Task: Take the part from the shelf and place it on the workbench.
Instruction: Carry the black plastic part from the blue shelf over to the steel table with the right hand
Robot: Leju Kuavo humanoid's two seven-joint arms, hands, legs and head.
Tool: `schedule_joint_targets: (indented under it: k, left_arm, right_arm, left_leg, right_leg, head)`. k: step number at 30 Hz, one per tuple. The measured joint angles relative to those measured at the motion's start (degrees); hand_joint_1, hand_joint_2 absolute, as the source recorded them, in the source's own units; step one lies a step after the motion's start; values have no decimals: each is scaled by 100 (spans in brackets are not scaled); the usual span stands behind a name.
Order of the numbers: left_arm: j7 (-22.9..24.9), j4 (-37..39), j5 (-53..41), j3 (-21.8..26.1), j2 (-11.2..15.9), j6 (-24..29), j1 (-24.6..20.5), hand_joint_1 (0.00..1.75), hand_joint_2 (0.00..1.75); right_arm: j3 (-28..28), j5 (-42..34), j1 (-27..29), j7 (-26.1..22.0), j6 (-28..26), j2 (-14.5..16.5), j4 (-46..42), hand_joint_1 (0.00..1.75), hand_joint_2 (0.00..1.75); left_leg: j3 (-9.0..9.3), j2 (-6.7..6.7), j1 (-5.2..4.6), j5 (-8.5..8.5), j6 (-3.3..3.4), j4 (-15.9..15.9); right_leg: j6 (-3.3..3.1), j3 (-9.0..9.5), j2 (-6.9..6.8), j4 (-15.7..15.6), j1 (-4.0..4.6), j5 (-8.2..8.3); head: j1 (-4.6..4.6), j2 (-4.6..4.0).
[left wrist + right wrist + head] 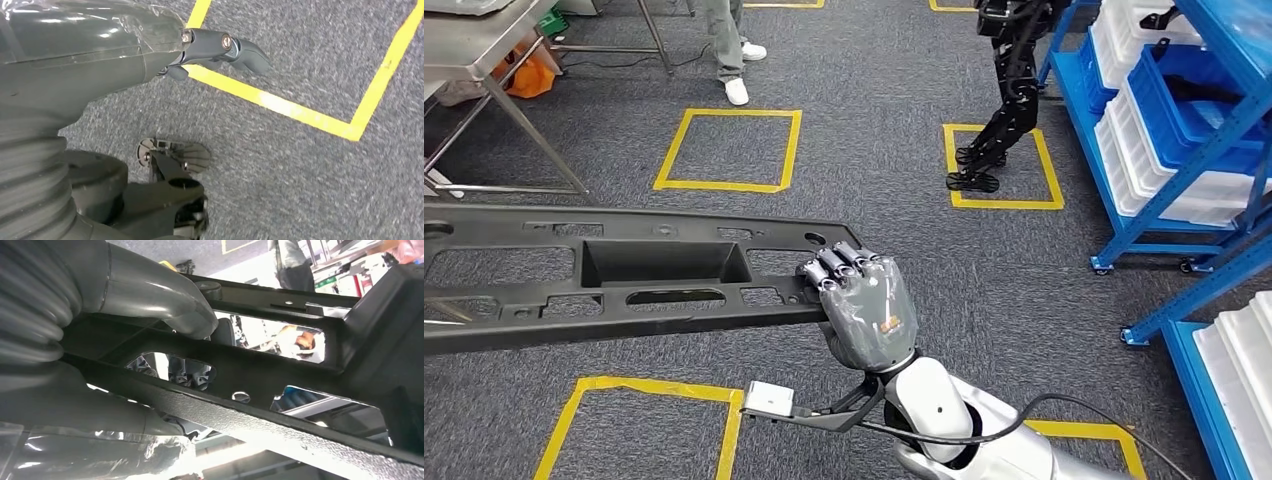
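Gripped at its near end by the right hand [864, 300], fingers curled over the top edge, the long black part [604, 270] is held level above the grey carpet [874, 130]. Blue shelving [1184, 150] is seen to the right. The left hand [220, 47] is held loosely apart over yellow floor tape [300, 110], holding nothing.

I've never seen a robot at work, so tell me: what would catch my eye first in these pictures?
First, the long black part, full of cut-outs, stretching across the left of the head view above the grey carpet; the robot's right hand grips its near end. Next, the blue shelf on the right, stacked with white and blue bins. Then, farther off, another dark robot standing on a yellow floor square, and a person's legs near a metal table.
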Motion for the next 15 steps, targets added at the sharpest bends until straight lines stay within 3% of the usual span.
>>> schedule_joint_targets:
  k: [2,3,5,6,7,8,9,11,13,15]
  left_arm:
    - [-2,0,-1,1,3,0,6,0,175]
    - [-3,0,-1,1,2,-1,2,0,175]
    - [-2,1,-2,1,0,-6,-9,0,175]
    - [-1,2,-2,1,-1,-10,-9,0,175]
    - [2,2,-2,1,-2,-15,-6,0,175]
    - [4,2,-2,1,-2,-20,-4,0,175]
    - [7,2,-2,1,-2,-25,-3,0,175]
    - [10,2,-2,1,-1,-31,-10,0,175]
    - [14,2,-2,1,2,-33,-16,0,175]
    - [19,2,-2,1,3,-33,-10,0,175]
  right_arm:
    - [-23,14,17,4,-3,-3,-5,175,175]
    - [-33,20,31,7,-4,-6,-8,175,175]
    - [-43,27,74,15,-7,-13,-10,175,175]
    - [-45,28,101,17,-7,-17,-10,175,175]
    - [-49,29,125,19,-6,-21,-10,175,175]
    - [-52,31,140,18,-5,-24,-10,175,175]
    - [-56,32,148,18,-5,-26,-10,175,175]
    - [-67,32,152,17,-1,-27,-9,175,175]
    - [-78,30,165,17,11,-29,-15,175,175]
    - [-85,31,172,17,22,-32,-21,175,175]
  left_leg:
    - [70,-85,35,31,65,-102]
    - [104,-128,56,44,94,-139]
    - [117,-222,53,43,131,-147]
    - [118,-285,54,39,134,-143]
    - [120,-352,58,34,132,-136]
    - [122,-425,67,25,121,-120]
    - [123,-503,80,7,100,-91]
    - [85,-641,103,-51,30,18]
    - [5,-757,112,-81,-41,109]
    - [-45,-858,127,-64,-97,120]
  right_leg:
    - [37,-38,174,181,-12,-146]
    - [47,-147,315,438,-18,-294]
    - [56,-528,512,1178,-20,-627]
    - [66,-710,541,1486,-23,-709]
    - [77,-812,552,1614,-30,-679]
    - [89,-810,561,1523,-40,-533]
    - [104,-705,592,1223,-58,-293]
    - [147,-420,845,499,-113,83]
    - [132,-324,1042,208,-134,165]
    - [53,-336,960,207,-112,167]
  head:
    - [0,0]
    - [7,0]
    - [29,0]
    - [40,0]
    - [46,0]
    - [48,0]
    - [51,0]
    - [62,0]
    - [64,0]
    - [54,0]
